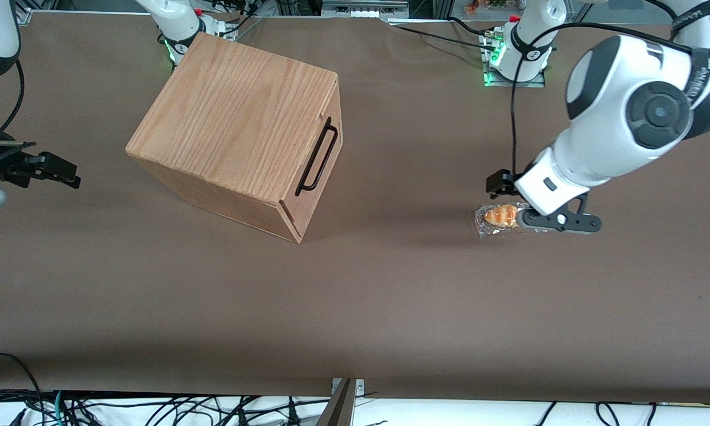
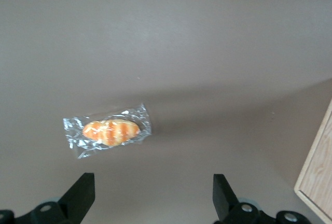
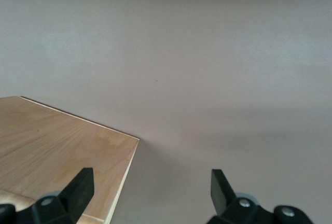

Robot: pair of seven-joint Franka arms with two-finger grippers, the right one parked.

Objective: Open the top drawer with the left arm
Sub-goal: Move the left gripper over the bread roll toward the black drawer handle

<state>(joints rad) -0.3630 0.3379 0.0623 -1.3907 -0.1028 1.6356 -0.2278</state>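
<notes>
Brown counter point(image 1: 355, 307) lay bare; pincer point(image 2: 150, 195) gaped empty over wrapped roll point(image 2: 110, 132), well apart from shut top drawer point(image 1: 322, 171).

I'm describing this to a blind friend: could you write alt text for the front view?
A white robot arm holds its black pincer open high above a plastic-wrapped bread roll on a brown table. Toward the parked arm's end stands an oak cabinet, its top drawer shut, black bar handle untouched.

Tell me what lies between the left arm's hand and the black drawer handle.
Only bare brown table, per the front view; the open hand hovers above the wrapped bread roll.
</notes>
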